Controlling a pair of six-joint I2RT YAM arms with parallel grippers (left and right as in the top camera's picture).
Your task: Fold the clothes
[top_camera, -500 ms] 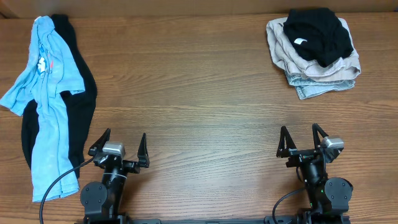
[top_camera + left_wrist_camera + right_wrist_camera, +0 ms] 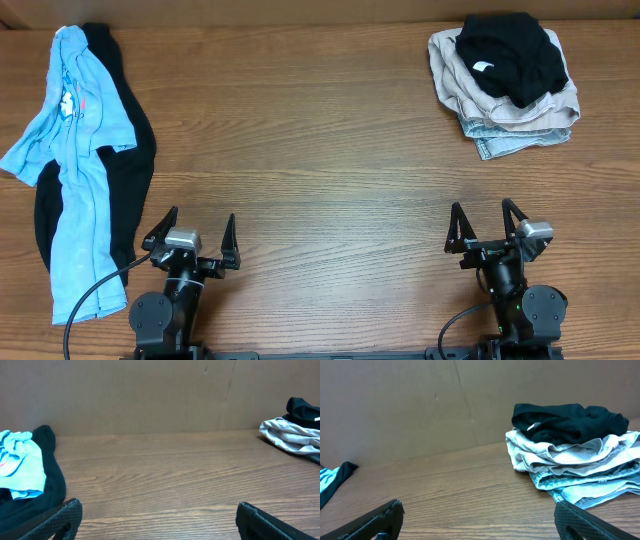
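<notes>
Left hand (image 2: 198, 226) and right hand (image 2: 482, 216) gape empty; two garments far left: light blue T-shirt (image 2: 80, 185) over black shirt (image 2: 135, 170).

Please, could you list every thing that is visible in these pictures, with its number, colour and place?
light blue T-shirt: one, light blue with white and red-orange print, far left, lying unfolded over the black shirt
black shirt: one, black, far left, under the T-shirt
black garment: one, black, top of the far-right pile
beige garment: one, beige, in the same pile, below the black one
pale blue garment: one, pale blue, bottom of the pile
table: one, brown wood
left claw: one, black, near edge, open
right claw: one, black, near edge, open
</notes>
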